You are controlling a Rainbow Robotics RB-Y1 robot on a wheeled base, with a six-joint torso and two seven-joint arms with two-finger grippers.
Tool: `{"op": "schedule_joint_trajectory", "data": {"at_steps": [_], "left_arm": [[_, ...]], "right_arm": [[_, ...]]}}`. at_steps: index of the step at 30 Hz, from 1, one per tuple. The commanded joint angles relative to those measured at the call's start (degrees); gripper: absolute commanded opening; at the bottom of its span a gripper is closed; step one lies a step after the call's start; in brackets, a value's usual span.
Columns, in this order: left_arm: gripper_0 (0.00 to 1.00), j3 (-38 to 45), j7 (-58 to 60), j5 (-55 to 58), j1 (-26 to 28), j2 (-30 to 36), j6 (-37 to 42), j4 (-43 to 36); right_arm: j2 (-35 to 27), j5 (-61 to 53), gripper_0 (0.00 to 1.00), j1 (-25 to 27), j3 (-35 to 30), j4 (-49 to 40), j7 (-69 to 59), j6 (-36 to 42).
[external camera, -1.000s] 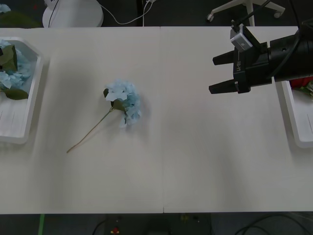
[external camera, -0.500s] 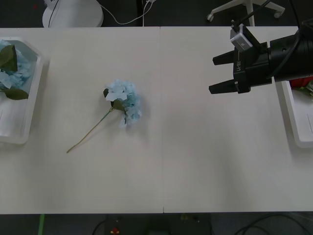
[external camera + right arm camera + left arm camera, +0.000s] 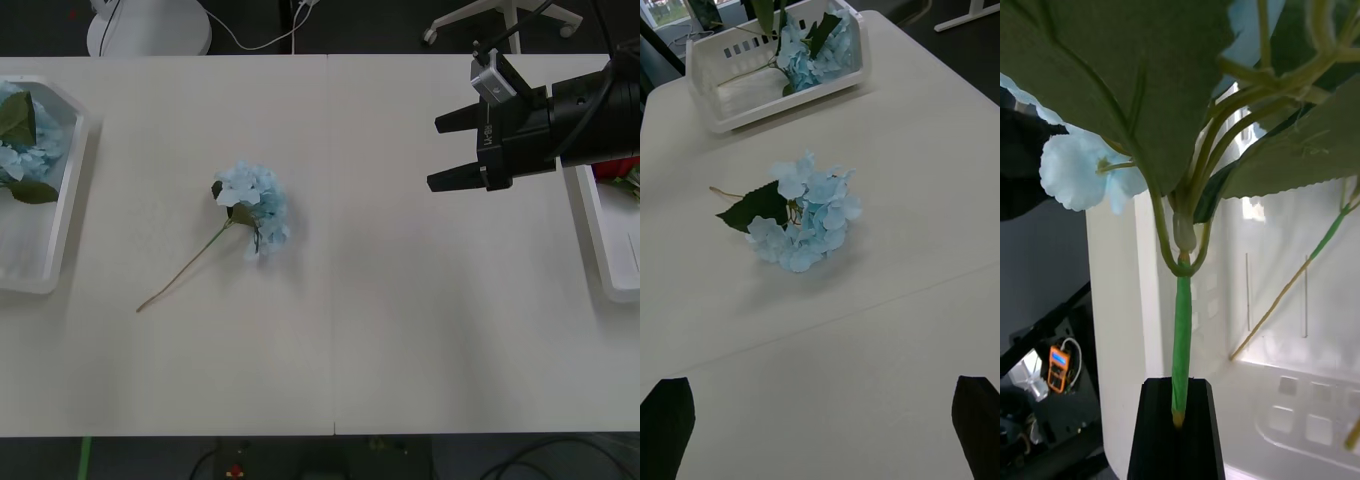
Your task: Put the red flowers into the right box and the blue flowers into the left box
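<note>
The right hand (image 3: 432,152) hangs over the far right part of the white worktop (image 3: 400,320), its two black fingers spread wide and pointing left, nothing between them. On top of its black body sits a small grey camera block whose marking is too small to read. In the right wrist view the same two fingertips (image 3: 666,427) stand apart at the corners.

One of the blue flowers (image 3: 252,208) lies alone on the worktop left of centre, its pale head toward the far side and its thin stem trailing near and to the left. It is well apart from both boxes.

The left box (image 3: 62,200) sits at the left edge of the worktop with more blue blooms and green leaves in its far end. The left hand (image 3: 1178,427) is pressed together on a green stem (image 3: 1181,330) of a blue flower, over that white box.

The right box (image 3: 600,240) lies at the right edge, partly behind the right arm, with a bit of the red flowers (image 3: 622,168) showing in it.
</note>
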Motion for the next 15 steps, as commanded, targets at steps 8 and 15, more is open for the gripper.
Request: {"op": "schedule_joint_trajectory", "data": {"at_steps": [8, 15], "left_arm": [[0.0, -9.0, -2.8, -2.0, -10.3, 0.0, 11.1, 10.5], [1.0, -8.9, -7.8, -1.9, -10.3, 0.0, 10.9, 10.5]], "right_arm": [[0.7, -0.2, 0.99, -1.6, -1.5, -1.6, 1.9, 0.3], [0.7, -0.2, 0.99, -1.6, -1.5, -1.6, 1.9, 0.3]]}}
